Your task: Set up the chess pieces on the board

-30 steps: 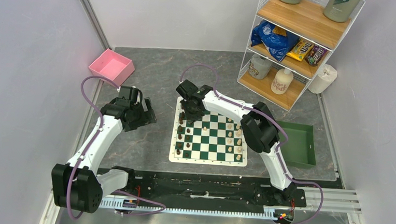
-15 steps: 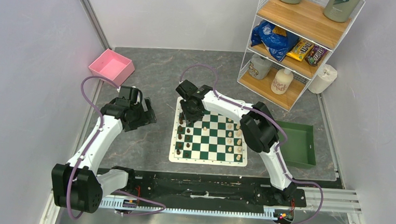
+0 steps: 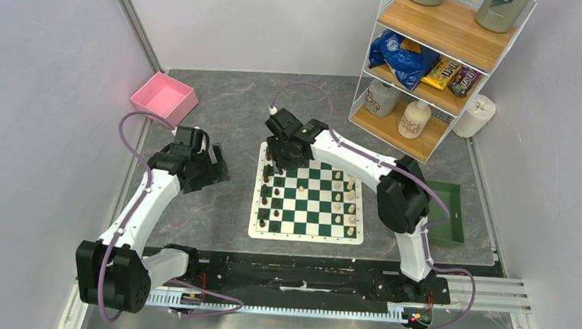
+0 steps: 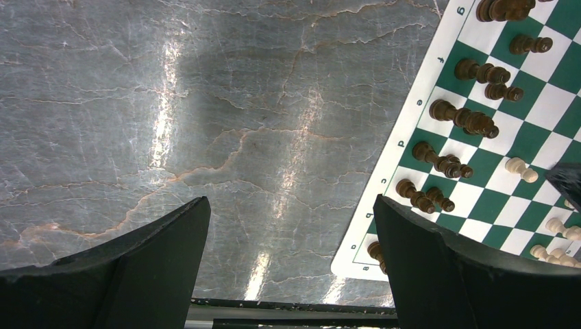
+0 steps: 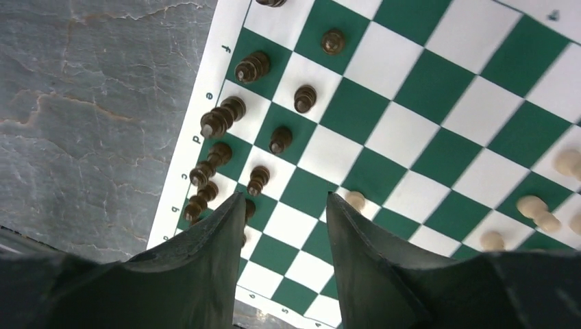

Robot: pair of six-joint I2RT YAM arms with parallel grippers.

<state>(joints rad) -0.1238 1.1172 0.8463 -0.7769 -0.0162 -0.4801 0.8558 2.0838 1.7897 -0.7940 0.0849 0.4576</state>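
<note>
The green-and-white board point(image 3: 306, 236) lies in the middle of the table. Dark chess pieces point(image 3: 266, 192) fill its two left columns; pale chess pieces point(image 3: 344, 206) stand on the right side, with one pale pawn point(image 3: 300, 189) further in. My right gripper point(image 3: 276, 164) hovers over the board's far-left corner. In the right wrist view it is open point(image 5: 284, 199) with nothing between the fingers, above dark pieces point(image 5: 219, 120) and the board point(image 5: 438, 89). My left gripper point(image 3: 217, 168) hangs wide open point(image 4: 291, 205) over bare table left of the board point(image 4: 425, 75).
A pink bin point(image 3: 164, 97) sits at the far left and a green tray point(image 3: 441, 212) right of the board. A wire shelf point(image 3: 431, 66) with snacks and bottles stands at the back right, a white roll point(image 3: 476, 115) beside it.
My right gripper's jaws have parted from shut to open over the far-left corner of the board, and that arm's elbow has swung right. The left arm has not moved.
</note>
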